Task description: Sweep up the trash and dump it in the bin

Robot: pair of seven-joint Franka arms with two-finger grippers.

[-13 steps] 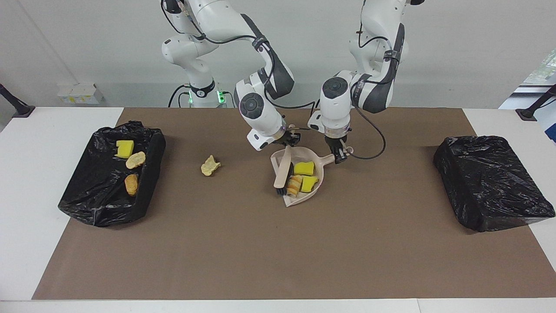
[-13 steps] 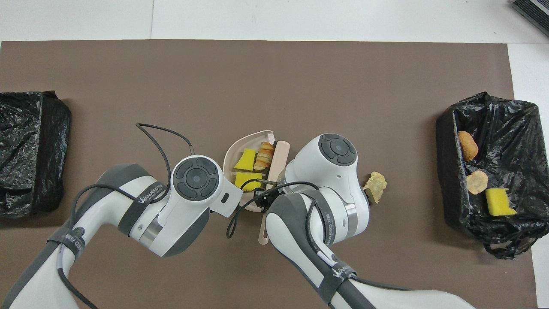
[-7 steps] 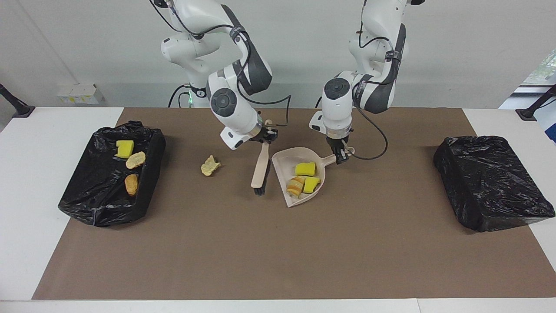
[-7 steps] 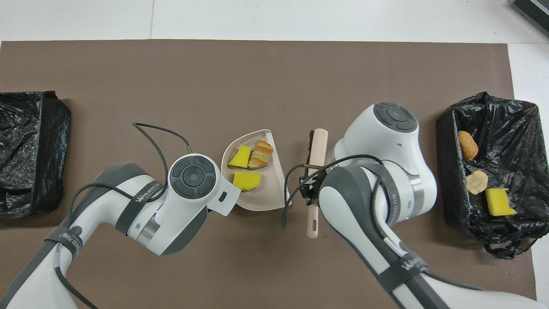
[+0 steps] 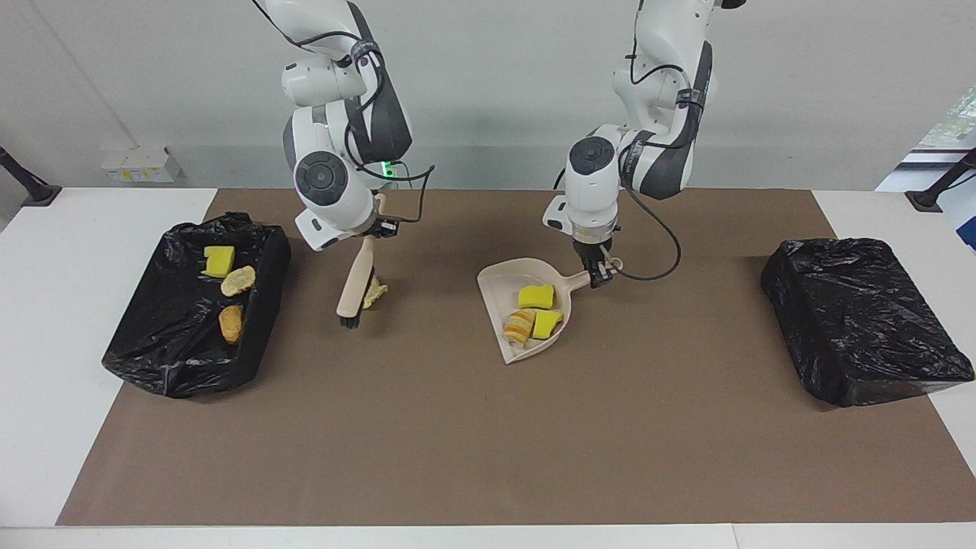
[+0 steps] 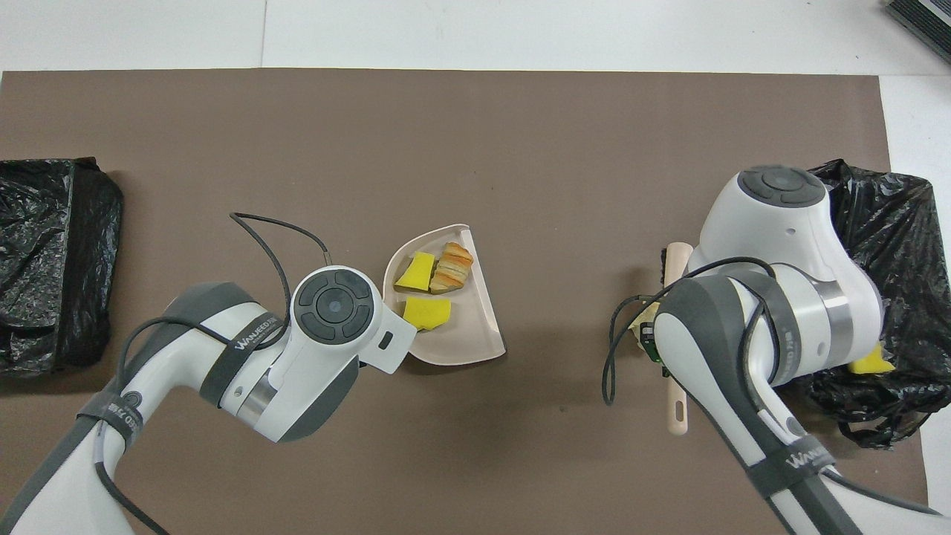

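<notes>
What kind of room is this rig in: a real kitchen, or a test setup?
Most likely a lab test bench: a white table under a brown paper mat, plain wall, and staged props only: two bins lined with black bags, foam trash chunks in a dustpan.

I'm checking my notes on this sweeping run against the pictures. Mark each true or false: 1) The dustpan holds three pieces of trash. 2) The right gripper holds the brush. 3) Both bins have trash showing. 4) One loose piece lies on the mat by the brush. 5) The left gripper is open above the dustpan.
1) True: the dustpan holds three.
2) True: the right gripper holds the brush.
3) False: only the bin at the right arm's end shows trash.
4) True: the loose piece.
5) False: the left gripper is shut on the dustpan's handle.
</notes>
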